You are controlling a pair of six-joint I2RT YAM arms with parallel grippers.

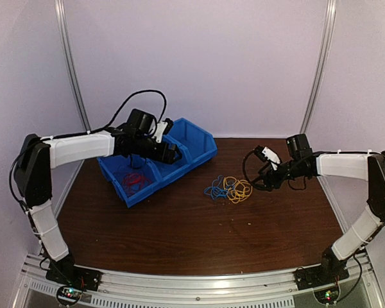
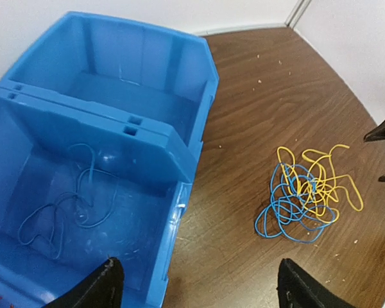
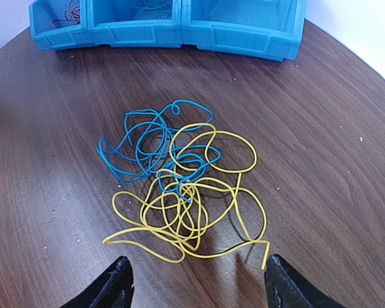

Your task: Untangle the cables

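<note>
A tangle of cables [image 1: 228, 189] lies on the brown table, a blue cable [image 3: 136, 142] looped through a yellow cable [image 3: 179, 221]. Another blue cable [image 2: 83, 192] lies loose in the middle compartment of the blue bin [image 2: 179, 199]. A red cable [image 1: 135, 181] sits in the bin's left compartment. My left gripper [image 2: 199, 282] hangs open and empty above the bin's front side [image 1: 173, 154]. My right gripper [image 3: 196, 282] is open and empty just right of the tangle [image 1: 262, 178]. The yellow cable's free end lies close to its right finger [image 3: 289, 289].
The blue bin [image 1: 192, 138] has three compartments and stands at the back left of the table. Small crumbs dot the wood. Pale walls and metal posts close in the back and sides.
</note>
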